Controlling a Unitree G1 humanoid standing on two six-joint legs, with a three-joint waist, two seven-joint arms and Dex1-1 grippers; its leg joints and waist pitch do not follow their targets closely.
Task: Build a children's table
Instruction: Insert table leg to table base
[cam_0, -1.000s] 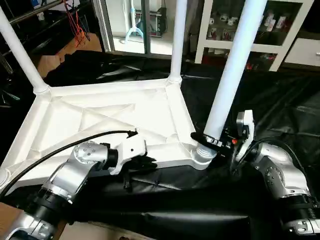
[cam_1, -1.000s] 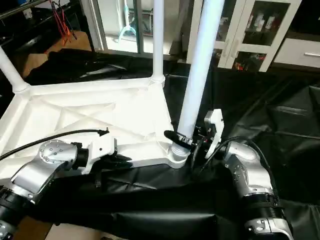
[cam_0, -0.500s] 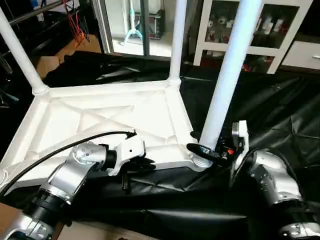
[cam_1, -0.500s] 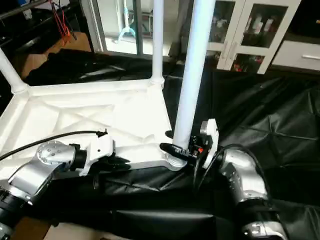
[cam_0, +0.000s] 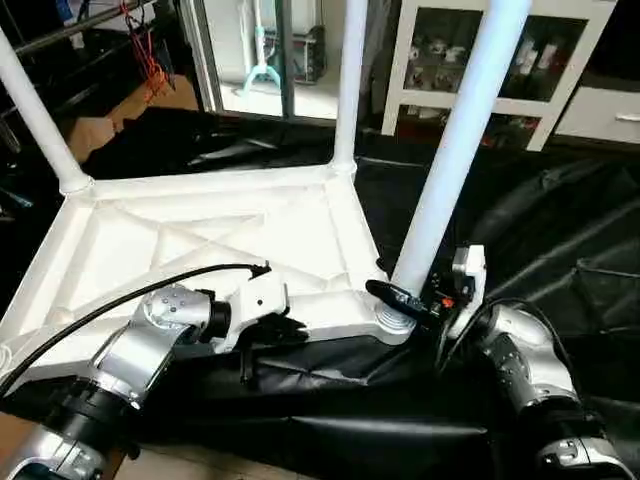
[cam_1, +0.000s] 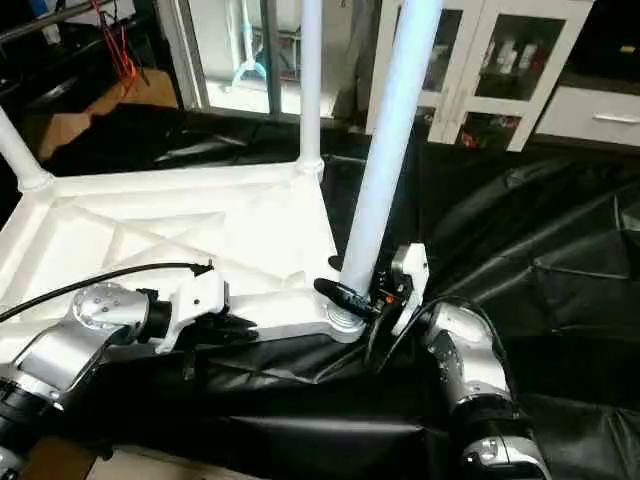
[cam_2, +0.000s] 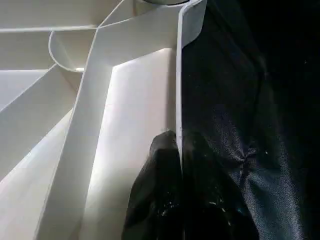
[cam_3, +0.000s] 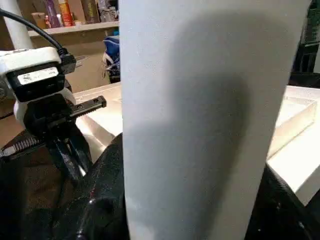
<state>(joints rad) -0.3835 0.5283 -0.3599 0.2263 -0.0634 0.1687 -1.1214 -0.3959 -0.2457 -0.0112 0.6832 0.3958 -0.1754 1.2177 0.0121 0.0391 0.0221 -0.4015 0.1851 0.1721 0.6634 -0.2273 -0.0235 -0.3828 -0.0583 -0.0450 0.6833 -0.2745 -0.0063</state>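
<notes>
The children's table lies upside down on black cloth, its ribbed white tabletop (cam_0: 200, 230) facing up. One white leg (cam_0: 30, 100) stands in the far-left corner and another leg (cam_0: 348, 80) in the far-right corner. A third leg (cam_0: 455, 150) stands in the near-right corner socket (cam_0: 392, 322). My right gripper (cam_0: 405, 297) is closed around this leg just above the socket; in the right wrist view the leg (cam_3: 210, 115) stands between the black fingers (cam_3: 100, 200). My left gripper (cam_2: 177, 137) is shut on the tabletop's near rim (cam_2: 179, 75), one finger on each side.
Crumpled black cloth (cam_0: 560, 220) covers the floor to the right and in front. A white glass-door cabinet (cam_0: 440, 60) stands behind, a cardboard box (cam_0: 100, 125) at the back left. A black cable (cam_0: 120, 300) arcs from my left wrist over the tabletop.
The whole picture has shifted, so the camera moved. My right wrist sits slightly lower beside the leg's base. Both grips hold as before.
</notes>
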